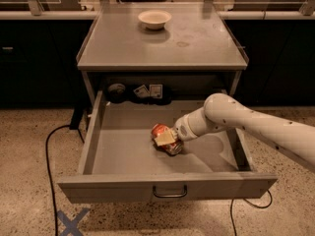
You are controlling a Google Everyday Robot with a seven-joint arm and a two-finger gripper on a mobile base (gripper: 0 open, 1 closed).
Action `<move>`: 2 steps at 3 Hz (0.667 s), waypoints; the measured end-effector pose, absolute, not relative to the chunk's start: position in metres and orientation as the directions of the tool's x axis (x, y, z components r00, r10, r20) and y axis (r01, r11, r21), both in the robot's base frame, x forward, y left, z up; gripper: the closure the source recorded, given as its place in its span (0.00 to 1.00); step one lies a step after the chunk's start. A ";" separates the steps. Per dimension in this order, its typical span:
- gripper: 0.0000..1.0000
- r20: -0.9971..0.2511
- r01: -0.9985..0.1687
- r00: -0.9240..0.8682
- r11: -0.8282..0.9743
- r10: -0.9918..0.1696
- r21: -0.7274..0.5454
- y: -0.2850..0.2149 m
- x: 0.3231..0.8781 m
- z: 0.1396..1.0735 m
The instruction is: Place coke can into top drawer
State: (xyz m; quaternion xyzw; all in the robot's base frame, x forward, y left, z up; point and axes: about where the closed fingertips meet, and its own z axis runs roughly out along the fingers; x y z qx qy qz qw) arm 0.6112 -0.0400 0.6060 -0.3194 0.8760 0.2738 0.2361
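The top drawer (123, 156) of the grey cabinet is pulled wide open, its flat front panel and dark pull handle (170, 192) facing me. The coke can (160, 132), red with a silver end, lies tilted inside the drawer near the middle of its floor. My gripper (166, 138) reaches in from the right on a white arm and sits right over the can, its pale fingers (165, 137) across the can's body. The can's lower part is partly hidden behind the fingers.
A white round bowl (154, 18) stands on the cabinet top (197, 48) at the back. Small dark and pale items (142, 91) lie at the drawer's back under the top. A black cable (49, 166) runs over the speckled floor at left; a blue X mark (71, 222) is below.
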 end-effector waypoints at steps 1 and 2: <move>0.35 -0.589 -0.689 -0.685 0.646 -0.430 0.329 -0.040 0.611 0.606; 0.12 -0.588 -0.689 -0.685 0.646 -0.430 0.329 -0.040 0.611 0.606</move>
